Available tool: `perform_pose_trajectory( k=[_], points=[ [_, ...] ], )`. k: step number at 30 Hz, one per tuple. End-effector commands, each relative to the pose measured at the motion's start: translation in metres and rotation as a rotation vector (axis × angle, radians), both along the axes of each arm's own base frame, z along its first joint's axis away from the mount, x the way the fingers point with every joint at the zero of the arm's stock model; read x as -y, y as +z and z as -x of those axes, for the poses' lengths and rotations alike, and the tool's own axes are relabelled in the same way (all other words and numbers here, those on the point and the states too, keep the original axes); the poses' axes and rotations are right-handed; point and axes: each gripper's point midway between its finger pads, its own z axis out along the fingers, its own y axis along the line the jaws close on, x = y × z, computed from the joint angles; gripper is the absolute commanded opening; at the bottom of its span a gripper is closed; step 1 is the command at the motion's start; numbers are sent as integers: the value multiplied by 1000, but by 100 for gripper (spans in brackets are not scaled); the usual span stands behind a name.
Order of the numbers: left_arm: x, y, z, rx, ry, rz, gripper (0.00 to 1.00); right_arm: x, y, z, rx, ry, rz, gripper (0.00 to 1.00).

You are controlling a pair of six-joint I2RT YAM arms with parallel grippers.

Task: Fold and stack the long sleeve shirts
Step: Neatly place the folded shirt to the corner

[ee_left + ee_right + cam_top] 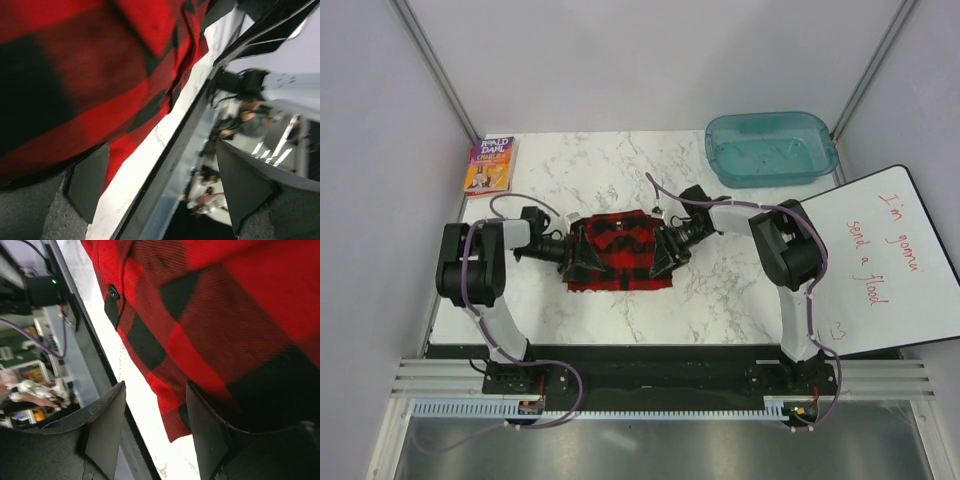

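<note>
A long sleeve shirt (620,250) in red-and-black check lies folded into a small rectangle at the middle of the marble table (720,290). My left gripper (570,252) is at its left edge and my right gripper (665,250) at its right edge. In the left wrist view the shirt (75,75) fills the upper left. My left gripper (165,190) is open there, one finger (87,182) against the cloth's edge, and the shirt's edge, the table's edge and the room beyond show between the jaws. In the right wrist view my right gripper (155,432) is open, with a corner of the shirt (215,315) hanging loose between its fingers.
A colourful paperback book (490,166) lies at the table's back left corner. A teal plastic bin (770,147) stands at the back right. A whiteboard (885,260) with red handwriting leans at the right edge. The table's dark front edge (175,150) runs close to the shirt.
</note>
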Motion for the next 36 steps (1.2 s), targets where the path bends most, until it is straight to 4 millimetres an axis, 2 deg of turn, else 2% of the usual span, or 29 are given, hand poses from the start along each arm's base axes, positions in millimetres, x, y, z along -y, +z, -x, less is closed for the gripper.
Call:
perform_pose_trajectory(
  k=[1,2,4,5,6,7,8,9,10,11,12,13,14,15,16,17,18,20,21,24,25,27,28,29,30,32,33,34,36],
  points=[
    [-40,-17,-45,6,137,-85,98,31,-34,-41,38,-90,113,60],
    [-43,-14,-49,17,141,-88,98,34,-31,-49,47,-98,111,61],
    [-42,5,-56,77,122,-63,99,33,-16,-46,24,-90,92,61],
    [-43,26,-60,163,120,-70,99,29,-4,-48,39,-86,59,62],
    [-43,38,-63,220,117,-89,99,23,23,-47,65,-77,-6,63],
    [-44,46,-67,309,89,-171,99,21,34,-44,69,-79,-23,64],
    [-45,65,-69,422,73,-248,99,22,42,-41,86,-77,-34,66],
    [-50,70,-73,493,61,-362,99,25,57,-43,148,-85,-36,67],
    [-47,67,-78,573,18,-572,99,28,60,-42,174,-90,-24,77],
    [-42,82,-75,662,-24,-618,99,35,56,-39,189,-98,4,81],
    [-35,87,-75,697,-35,-656,99,42,65,-44,252,-122,33,87],
    [-20,93,-72,729,-60,-699,99,46,66,-49,287,-140,61,92],
    [-11,94,-66,729,-87,-696,99,51,68,-53,318,-159,80,95],
    [-2,93,-64,723,-103,-703,100,53,79,-60,368,-183,82,97],
    [14,95,-61,732,-120,-718,99,59,80,-67,403,-212,117,98],
    [21,92,-59,716,-129,-724,99,62,85,-72,429,-235,131,98],
    [26,79,-57,673,-139,-752,99,65,85,-77,448,-248,146,98],
    [41,71,-55,614,-107,-783,99,73,82,-86,461,-279,184,98],
    [41,56,-60,578,-94,-850,99,75,81,-88,454,-293,188,98],
    [66,40,-56,510,-82,-876,99,84,74,-95,428,-335,210,98],
    [72,26,-57,460,-73,-888,99,86,74,-97,426,-342,212,98],
    [73,12,-60,425,-73,-913,99,91,73,-102,428,-360,221,98],
    [68,4,-66,416,-69,-950,99,92,76,-106,438,-365,220,98],
    [63,-13,-67,382,-86,-981,99,95,75,-108,436,-373,224,98],
    [59,-18,-72,370,-84,-996,99,97,77,-111,443,-377,226,98],
    [36,-32,-87,349,-105,-1024,99,104,81,-119,454,-400,225,98],
    [27,-33,-96,352,-109,-1018,99,107,83,-123,460,-410,226,98],
    [4,-33,-112,334,-97,-992,99,110,86,-127,467,-419,225,98],
    [-18,-42,-126,313,-131,-958,99,120,87,-135,471,-444,231,98]
  ],
)
